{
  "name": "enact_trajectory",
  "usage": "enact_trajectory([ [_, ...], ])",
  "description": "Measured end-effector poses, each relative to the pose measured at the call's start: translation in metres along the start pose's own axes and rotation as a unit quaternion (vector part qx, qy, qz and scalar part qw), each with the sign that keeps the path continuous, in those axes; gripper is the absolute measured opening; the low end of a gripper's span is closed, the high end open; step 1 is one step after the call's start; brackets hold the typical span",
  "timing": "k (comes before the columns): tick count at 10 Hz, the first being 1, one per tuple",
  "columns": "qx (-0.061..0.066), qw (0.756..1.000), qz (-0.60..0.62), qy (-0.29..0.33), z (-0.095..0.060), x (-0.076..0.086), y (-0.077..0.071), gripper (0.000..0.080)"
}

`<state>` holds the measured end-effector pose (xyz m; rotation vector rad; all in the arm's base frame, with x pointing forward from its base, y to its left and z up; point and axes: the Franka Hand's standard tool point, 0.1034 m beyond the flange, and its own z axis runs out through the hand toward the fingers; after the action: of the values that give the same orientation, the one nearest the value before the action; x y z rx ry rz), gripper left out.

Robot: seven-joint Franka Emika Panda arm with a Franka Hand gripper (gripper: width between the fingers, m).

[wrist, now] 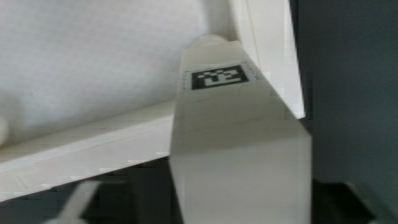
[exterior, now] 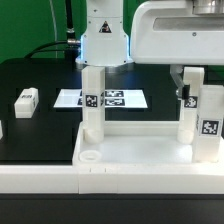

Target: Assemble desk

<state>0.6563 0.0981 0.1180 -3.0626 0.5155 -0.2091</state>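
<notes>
Tool [exterior: 188, 98] grip unclear beside upright white block leg [exterior: 207, 125] on smooth rimmed tabletop [exterior: 140, 152].

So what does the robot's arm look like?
The arm is white and chunky with rounded joints, and a blue glow shows near its base. Its gripper is a boxy white head with dark fingers. A black cable hangs behind it.
</notes>
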Motion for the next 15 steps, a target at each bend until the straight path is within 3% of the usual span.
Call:
enact_trajectory([
  [1,0.0,1.0,0.022,0.0,0.0,0.0,0.0,0.0366],
  [2,-0.004,0.999,0.054,0.001,0.0,0.002,0.004,0.0299],
  [4,-0.009,0.995,0.103,0.003,0.0,0.003,0.008,0.0299],
  [6,-0.022,0.99,0.137,0.009,-0.001,0.005,0.013,0.0302],
  [11,-0.024,0.99,0.138,0.008,-0.001,0.006,0.016,0.0303],
  [12,-0.023,0.989,0.145,-0.002,-0.012,0.005,0.017,0.0303],
  [13,-0.012,0.989,0.151,0.002,-0.031,0.012,0.017,0.0378],
  [14,-0.001,0.989,0.149,0.009,-0.048,0.017,0.016,0.0524],
  [15,0.01,0.989,0.144,0.017,-0.068,0.022,0.016,0.0622],
])
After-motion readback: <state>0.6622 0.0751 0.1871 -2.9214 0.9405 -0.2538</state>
